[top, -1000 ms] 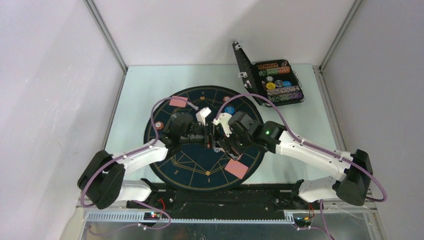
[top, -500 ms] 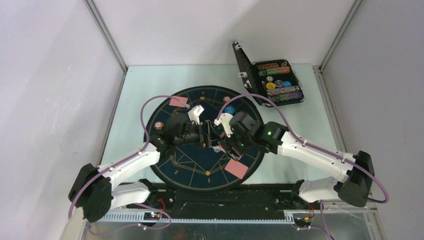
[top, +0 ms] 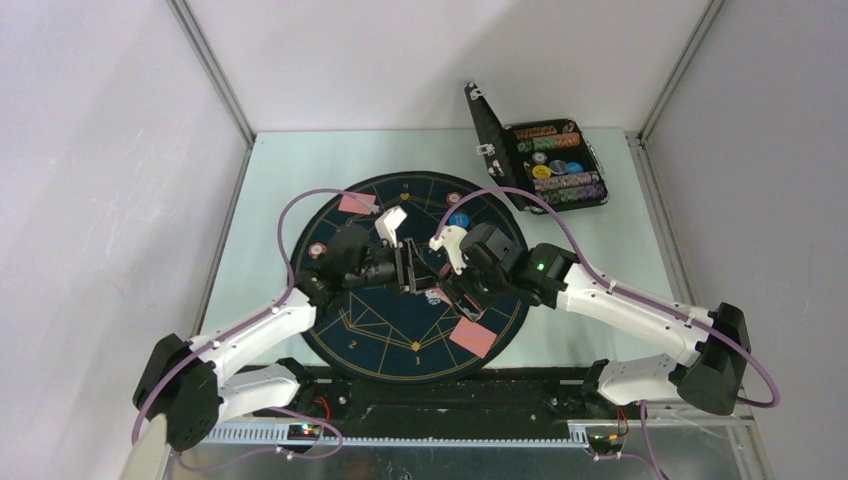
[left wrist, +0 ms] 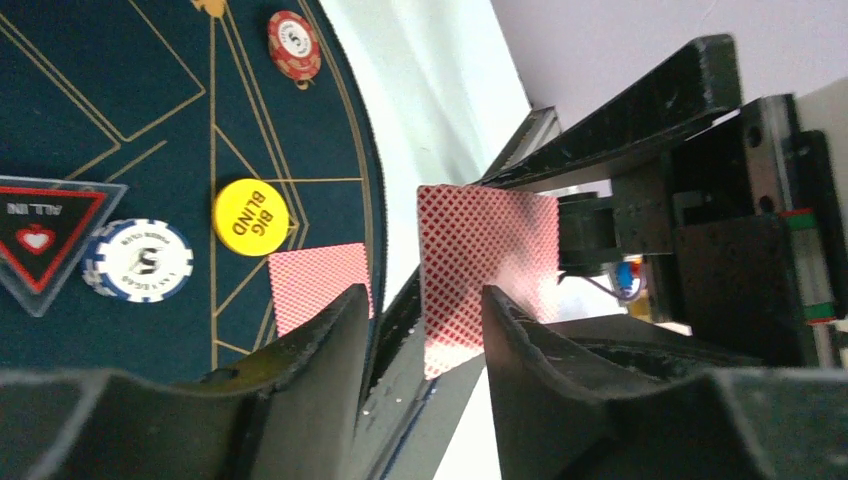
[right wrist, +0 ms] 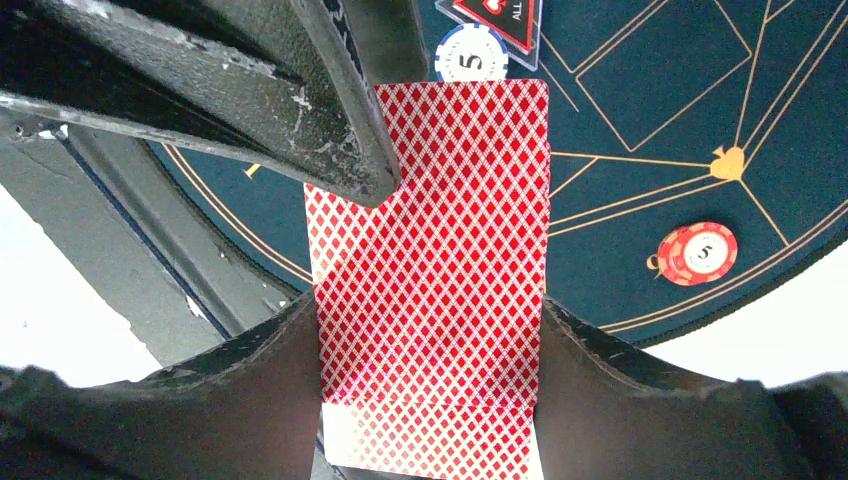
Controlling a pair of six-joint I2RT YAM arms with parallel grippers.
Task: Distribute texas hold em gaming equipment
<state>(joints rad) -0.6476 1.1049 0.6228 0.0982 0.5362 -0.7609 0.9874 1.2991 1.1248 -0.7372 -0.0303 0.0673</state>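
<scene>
My right gripper (right wrist: 428, 315) is shut on the long edges of a stack of red-backed playing cards (right wrist: 430, 250), held above the dark-blue mat (top: 400, 340). My left gripper (left wrist: 425, 320) faces it with its jaws astride the cards' far end (left wrist: 487, 250). One of its fingers (right wrist: 335, 120) lies over the top card, and a gap shows at the other, so it is open. On the mat lie two single cards (top: 357, 204) (top: 473, 338), a yellow big-blind disc (left wrist: 250, 216), a blue chip (left wrist: 137, 260), a triangular marker (left wrist: 40, 230) and a red chip (left wrist: 294, 42).
The open black case (top: 553, 163) with rows of chips stands at the back right, off the mat. Another red chip (top: 317, 251) sits at the mat's left rim and a blue disc (top: 458, 220) near its far side. White walls enclose the table.
My left gripper has shifted slightly left and back over the mat, and its jaws have narrowed around the end of the cards. The right gripper has stayed put with the stack.
</scene>
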